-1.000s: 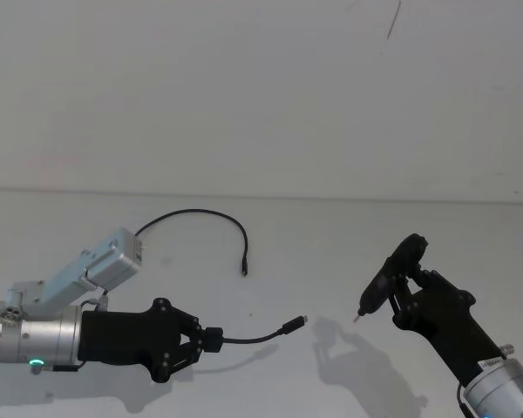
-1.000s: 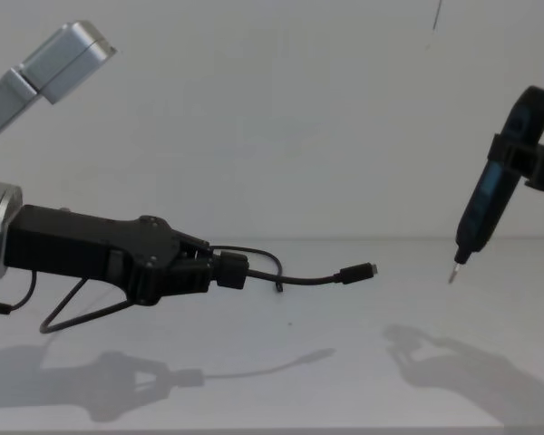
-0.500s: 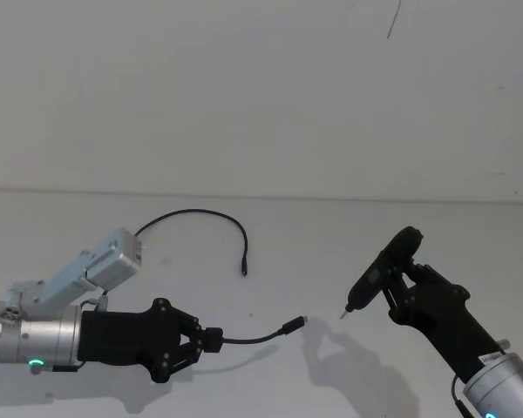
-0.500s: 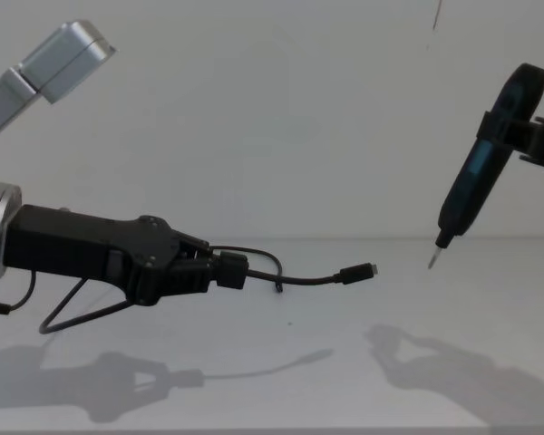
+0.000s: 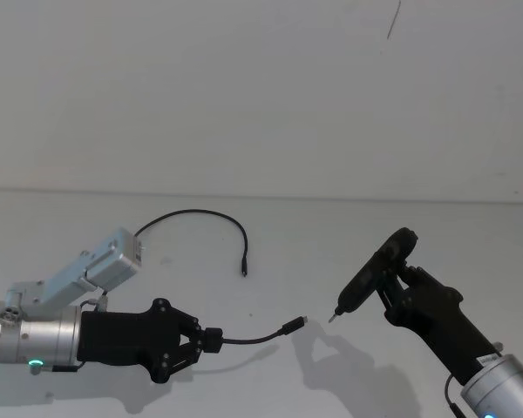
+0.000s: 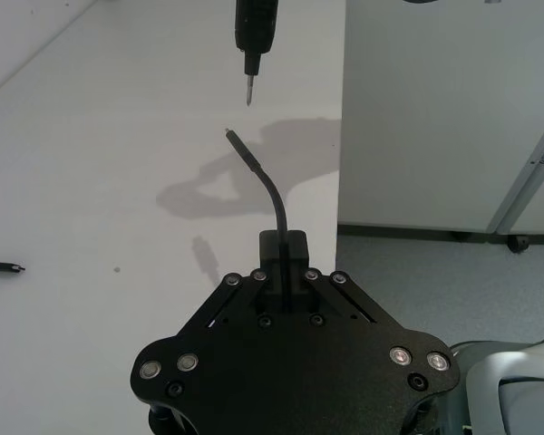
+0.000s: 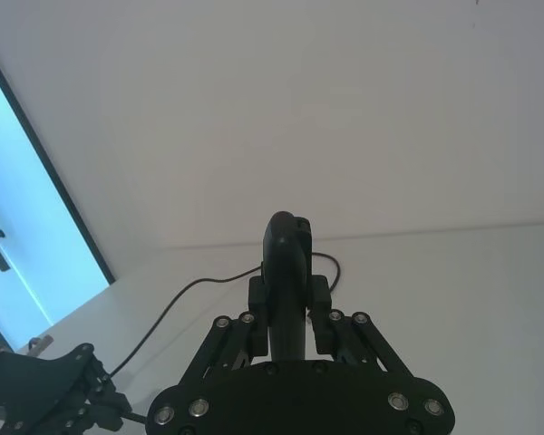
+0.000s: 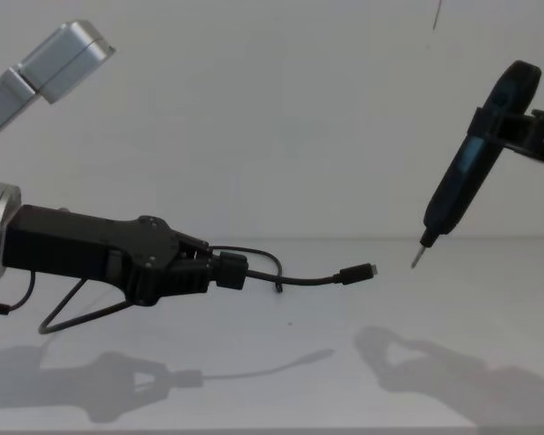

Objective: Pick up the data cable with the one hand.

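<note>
The data cable is a thin black cord. My left gripper is shut on the block near one end, low at the left above the table. From the fingers a short curved length sticks out to a plug in the air. The rest of the cord arcs over the table to its far plug. My right gripper is shut on a thick black pen-shaped tool. Its metal tip hangs just right of the held plug, not touching. In the left wrist view the cable curves up from the left gripper.
A white table runs back to a white wall. A silver box sits on my left arm. In the left wrist view the table's edge drops to a grey floor. A blue glass door stands at the side.
My right arm has carried the pen-shaped tool leftward, so its tip is closer to the held plug. The left gripper and cable have stayed put.
</note>
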